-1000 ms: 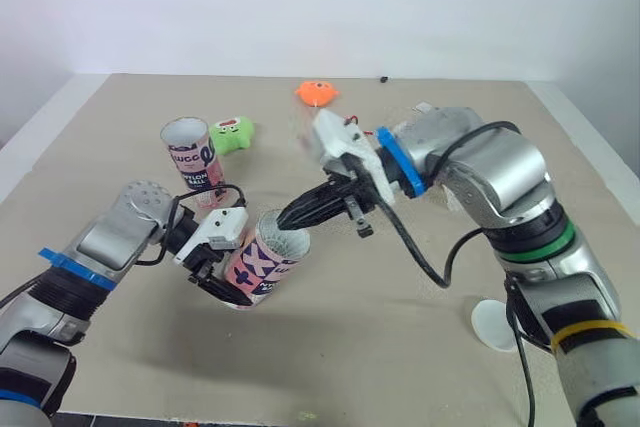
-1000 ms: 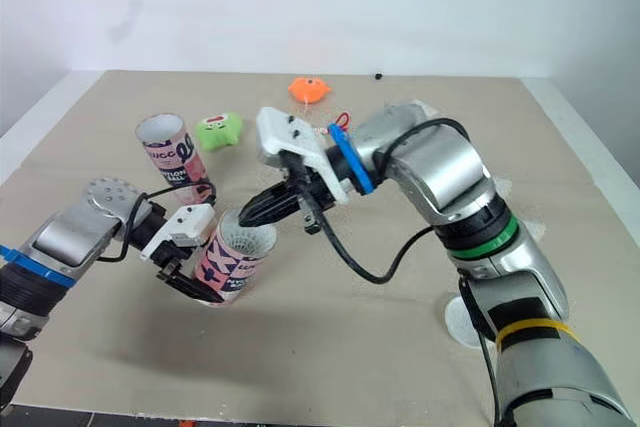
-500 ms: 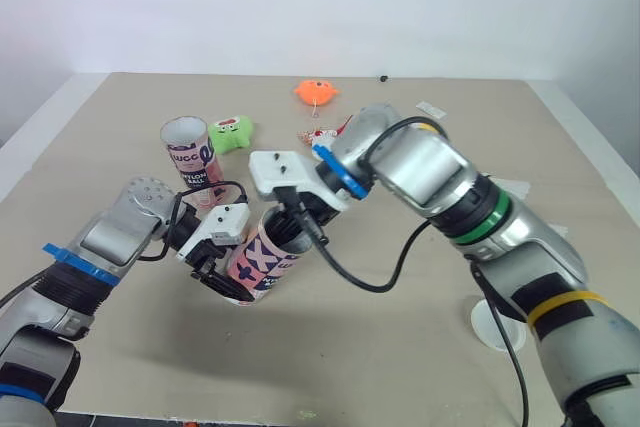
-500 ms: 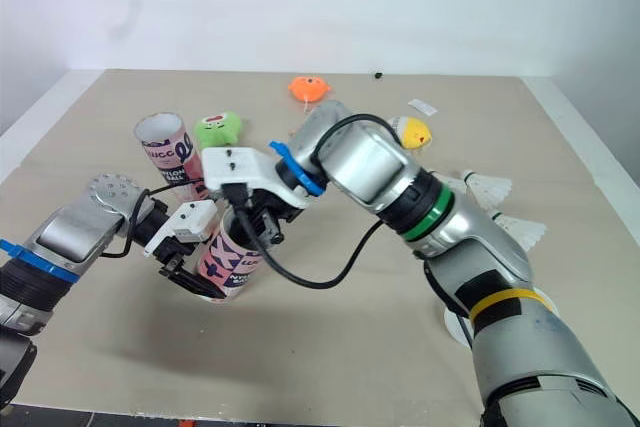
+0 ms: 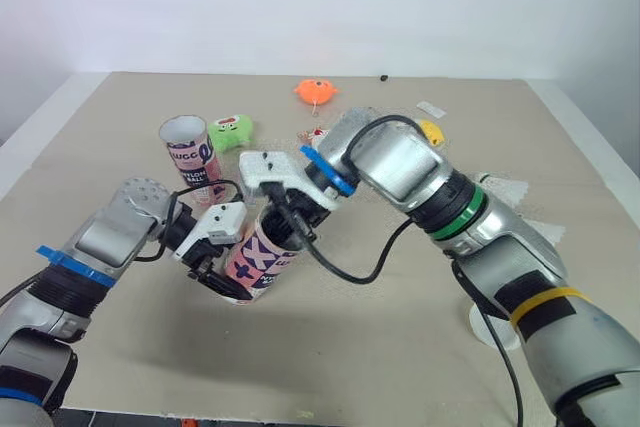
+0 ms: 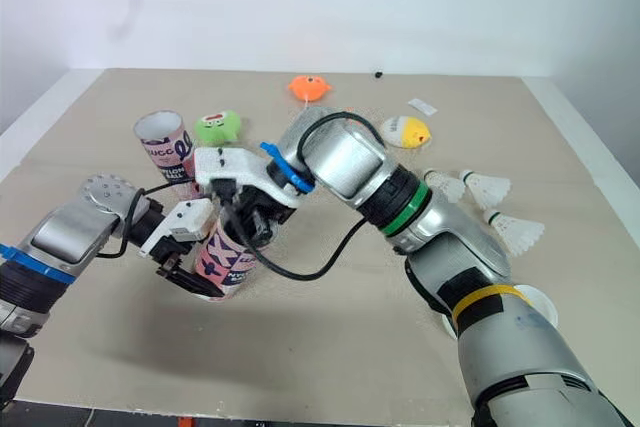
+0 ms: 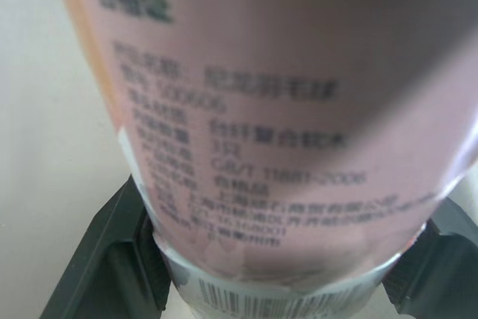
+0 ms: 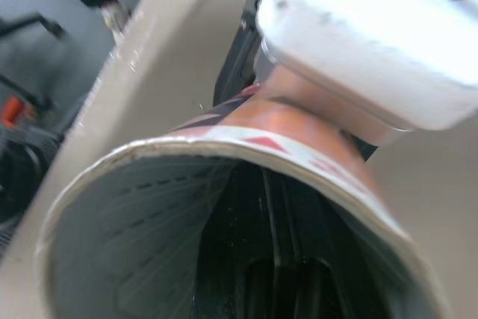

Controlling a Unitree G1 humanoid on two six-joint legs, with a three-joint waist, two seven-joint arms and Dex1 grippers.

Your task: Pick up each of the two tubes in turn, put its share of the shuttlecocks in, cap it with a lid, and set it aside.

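My left gripper [image 5: 218,269] is shut on a pink printed tube [image 5: 262,257], holding it tilted just above the table with its open mouth toward my right arm. In the left wrist view the tube [image 7: 284,125] sits between the black fingers [image 7: 104,259]. My right gripper [image 5: 284,229] is pushed into the tube's mouth, shut. The right wrist view looks down the tube rim [image 8: 149,156], with feather-like ribs on the inner wall. A second pink tube [image 5: 190,155] stands upright at the back left. Three loose shuttlecocks [image 6: 487,187] lie at the right.
A white lid [image 6: 532,299] lies near the front right. A green plush [image 5: 228,133], an orange toy [image 5: 318,93] and a yellow toy [image 6: 405,131] lie across the back. A small white tag [image 6: 421,106] is behind the yellow toy.
My right arm has swung left and its gripper has gone from the tube's rim down into the tube. The white shuttlecock seen at the mouth has gone inside. The left gripper holds the tube nearly still.
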